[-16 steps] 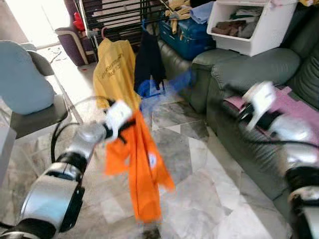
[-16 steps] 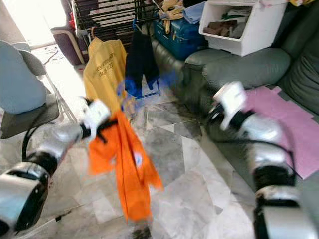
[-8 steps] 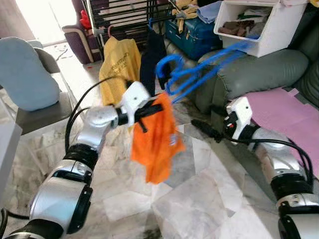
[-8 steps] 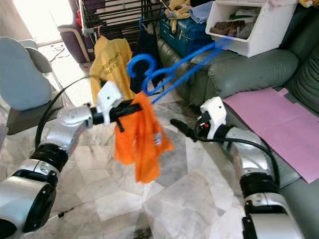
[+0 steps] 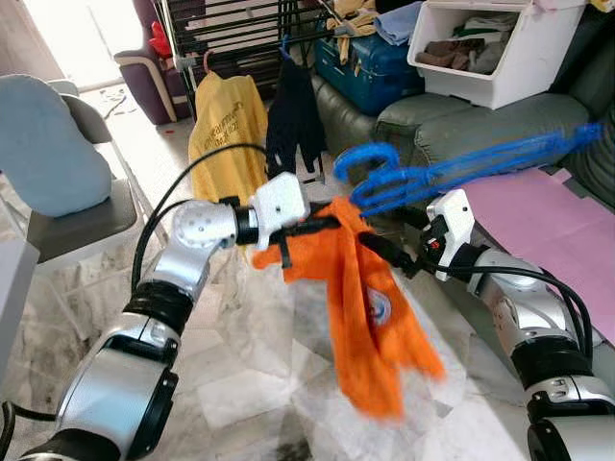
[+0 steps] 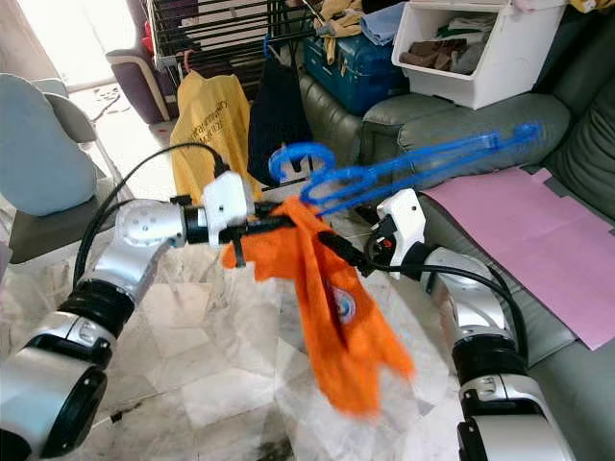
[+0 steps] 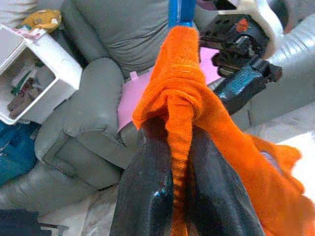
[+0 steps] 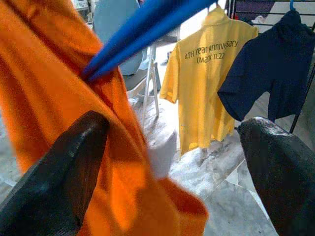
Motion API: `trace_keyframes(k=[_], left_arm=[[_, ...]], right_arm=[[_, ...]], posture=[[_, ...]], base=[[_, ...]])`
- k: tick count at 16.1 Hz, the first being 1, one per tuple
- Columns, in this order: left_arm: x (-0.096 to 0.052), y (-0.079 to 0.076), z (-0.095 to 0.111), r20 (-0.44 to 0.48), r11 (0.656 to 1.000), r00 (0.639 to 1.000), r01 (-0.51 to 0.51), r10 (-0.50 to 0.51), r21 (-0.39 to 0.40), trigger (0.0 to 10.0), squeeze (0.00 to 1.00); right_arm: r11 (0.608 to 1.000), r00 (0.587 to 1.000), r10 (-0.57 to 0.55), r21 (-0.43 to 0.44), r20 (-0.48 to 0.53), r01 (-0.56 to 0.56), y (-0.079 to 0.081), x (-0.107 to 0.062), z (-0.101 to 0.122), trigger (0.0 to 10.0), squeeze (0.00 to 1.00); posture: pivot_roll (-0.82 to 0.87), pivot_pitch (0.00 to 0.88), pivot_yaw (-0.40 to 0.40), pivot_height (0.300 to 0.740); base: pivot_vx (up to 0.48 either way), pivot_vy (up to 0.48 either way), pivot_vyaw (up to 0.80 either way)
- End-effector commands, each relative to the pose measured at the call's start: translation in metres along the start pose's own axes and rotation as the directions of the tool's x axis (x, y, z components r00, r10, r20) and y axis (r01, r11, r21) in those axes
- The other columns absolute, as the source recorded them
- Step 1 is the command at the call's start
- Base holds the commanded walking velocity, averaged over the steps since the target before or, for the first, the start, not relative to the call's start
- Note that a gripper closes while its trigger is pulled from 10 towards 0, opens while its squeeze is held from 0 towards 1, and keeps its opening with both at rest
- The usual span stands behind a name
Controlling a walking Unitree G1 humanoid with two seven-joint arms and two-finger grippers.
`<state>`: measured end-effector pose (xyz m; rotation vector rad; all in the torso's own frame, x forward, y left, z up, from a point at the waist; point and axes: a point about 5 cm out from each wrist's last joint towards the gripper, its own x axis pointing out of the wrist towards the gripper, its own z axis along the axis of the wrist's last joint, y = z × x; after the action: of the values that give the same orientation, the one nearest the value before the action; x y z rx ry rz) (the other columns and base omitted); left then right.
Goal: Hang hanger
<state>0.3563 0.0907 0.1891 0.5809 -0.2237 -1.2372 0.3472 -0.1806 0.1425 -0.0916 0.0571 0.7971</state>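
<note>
**A:** Why is the left hand held out so far in front of the body?

**B:** It is clamped on a fold of the orange shirt; in the left wrist view the cloth is bunched tight between the two fingers. Holding it high and forward lets the shirt fall free above the floor, and the blue hanger inside it goes along.

**A:** Where does the hanger sit?

**B:** In mid-air at the centre, tilted; its hook is on the left, just above the left hand, and its bar runs up to the right over the sofa. It is blurred, so it is probably swinging.

**A:** And the right hand?

**B:** Spread wide, holding nothing. It lies just right of the shirt, pointing left at it, likely there to steady or take the hanger.

**A:** Where should it hang?

**B:** Probably on the dark rack at the far left, where a yellow shirt and a navy one hang. The rack is well apart from the hanger, so hanging is not yet done.
</note>
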Motion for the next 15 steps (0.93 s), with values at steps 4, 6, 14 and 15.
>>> trace_keyframes(k=[4, 6, 14, 15], left_arm=[[-0.004, 0.003, 0.003, 0.001, 0.998, 1.0, -0.012, 0.012, 0.057, 0.0, 0.0], [-0.006, 0.002, -0.003, -0.041, 0.996, 0.999, -0.018, 0.022, 0.083, 0.0, 0.0], [-0.014, -0.001, -0.015, -0.074, 0.999, 0.997, 0.001, 0.003, 0.053, 0.0, 0.0], [-0.015, -0.002, -0.015, -0.07, 0.999, 0.998, 0.007, -0.003, 0.053, 0.0, 0.0]], right_arm=[[0.999, 0.998, 0.039, 0.004, 0.051, -0.039, 0.004, 0.005, 0.012, 10.0, 0.0], [0.995, 0.991, 0.09, 0.039, 0.096, -0.094, 0.009, 0.005, 0.017, 10.0, 0.0], [0.997, 0.989, 0.043, -0.059, -0.144, -0.052, -0.008, -0.017, -0.006, 10.0, 0.0], [0.997, 0.989, 0.051, -0.052, -0.138, -0.058, -0.006, -0.016, -0.007, 10.0, 0.0]], posture=[[-0.16, 0.0, 0.1, 0.74], [-0.16, 0.0, 0.101, 0.74], [-0.16, 0.0, 0.098, 0.74], [-0.16, 0.0, 0.098, 0.74]], base=[[0.0, 0.0, 0.0], [0.0, 0.0, 0.0], [0.0, 0.0, 0.0], [0.0, 0.0, 0.0]])
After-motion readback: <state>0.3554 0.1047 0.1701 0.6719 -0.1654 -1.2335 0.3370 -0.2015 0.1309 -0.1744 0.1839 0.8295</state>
